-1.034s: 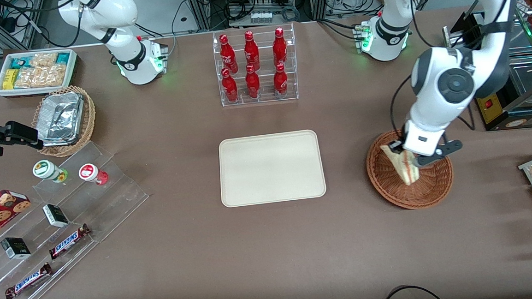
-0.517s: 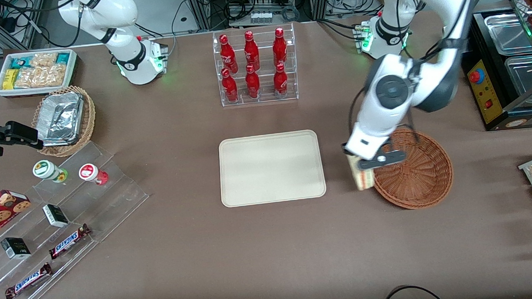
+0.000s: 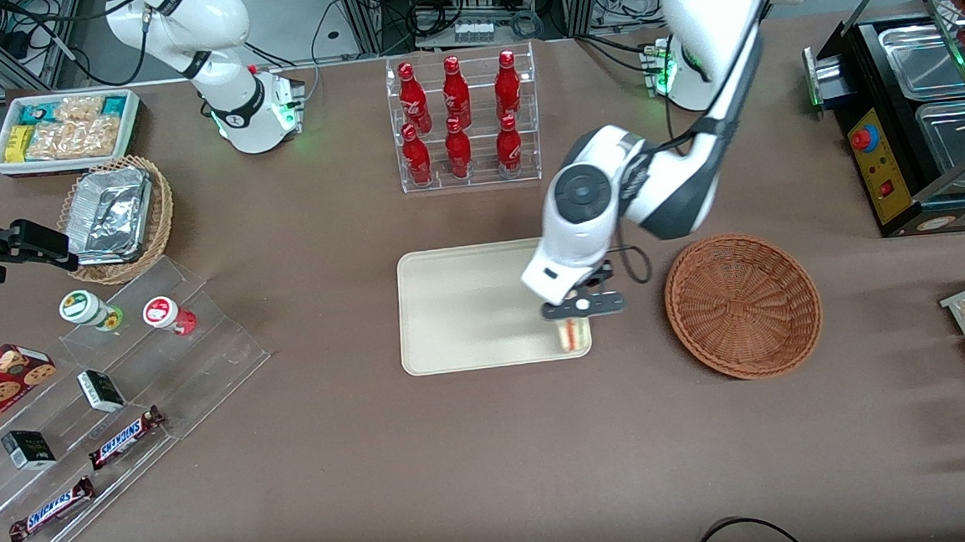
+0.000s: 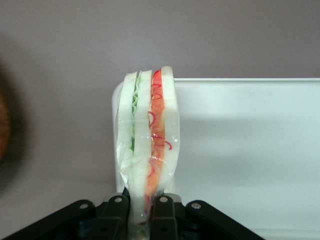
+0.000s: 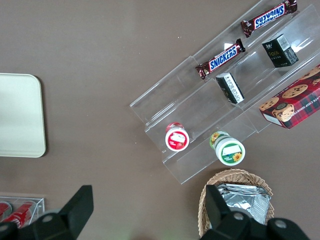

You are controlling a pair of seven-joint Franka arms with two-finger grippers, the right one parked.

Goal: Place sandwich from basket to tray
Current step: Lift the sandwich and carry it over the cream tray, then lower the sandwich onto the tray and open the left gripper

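The gripper point(image 3: 573, 319) is above the tray point(image 3: 468, 305), at the tray's corner nearest the basket point(image 3: 743, 305) and the front camera. It holds the sandwich point(image 3: 571, 334) on edge over that corner. The basket stands beside the tray, toward the working arm's end of the desk point(image 3: 377, 462).

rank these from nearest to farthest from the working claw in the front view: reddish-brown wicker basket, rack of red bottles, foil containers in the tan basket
The claw holds the wrapped triangular sandwich over the cream tray's corner.
1. Reddish-brown round wicker basket, beside the tray toward the working arm's end.
2. Clear rack of red bottles, farther from the camera than the tray.
3. Silver foil containers in the tan basket, toward the parked arm's end.
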